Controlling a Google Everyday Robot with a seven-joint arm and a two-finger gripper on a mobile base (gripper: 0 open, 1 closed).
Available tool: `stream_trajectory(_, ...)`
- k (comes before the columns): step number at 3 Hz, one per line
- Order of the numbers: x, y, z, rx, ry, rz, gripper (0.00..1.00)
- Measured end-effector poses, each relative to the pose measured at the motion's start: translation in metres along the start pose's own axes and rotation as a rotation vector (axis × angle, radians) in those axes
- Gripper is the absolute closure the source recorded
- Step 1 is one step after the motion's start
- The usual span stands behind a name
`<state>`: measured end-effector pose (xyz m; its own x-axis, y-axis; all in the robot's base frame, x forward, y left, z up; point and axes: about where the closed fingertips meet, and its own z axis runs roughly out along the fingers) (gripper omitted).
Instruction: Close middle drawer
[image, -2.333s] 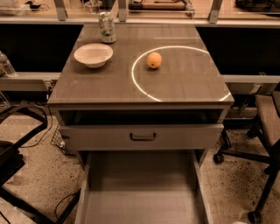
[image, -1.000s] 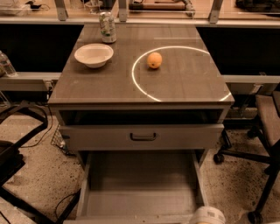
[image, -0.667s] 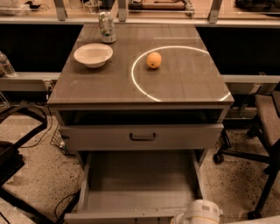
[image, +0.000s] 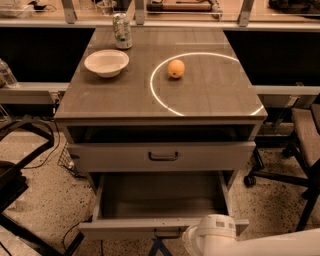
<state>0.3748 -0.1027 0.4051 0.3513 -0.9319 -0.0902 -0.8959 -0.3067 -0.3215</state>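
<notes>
One wide plain pale grey middle drawer (image: 160, 199) stands pulled far out, its low front panel (image: 125, 229) nearest me. My white rounded gripper (image: 212, 236) sits at that panel's right end, seemingly touching it; whether it is open or holding anything I cannot tell. I judge this the approach. Next comes a straight push inward toward the grey wooden cabinet (image: 210, 100).

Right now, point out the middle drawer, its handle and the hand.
middle drawer (image: 160, 199): camera view, bare tray floor.
handle (image: 167, 233): camera view, its middle.
hand (image: 157, 248): camera view, dark tip at bottom edge, below handle.
</notes>
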Motion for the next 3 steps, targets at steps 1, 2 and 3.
stream_trajectory(1, 0.001, -0.009, 0.013, 0.001, -0.014, -0.004, 1.00)
stream_trajectory(2, 0.014, -0.026, 0.023, 0.010, -0.011, -0.020, 1.00)
stream_trajectory(3, 0.033, -0.055, 0.037, 0.028, -0.005, -0.037, 1.00)
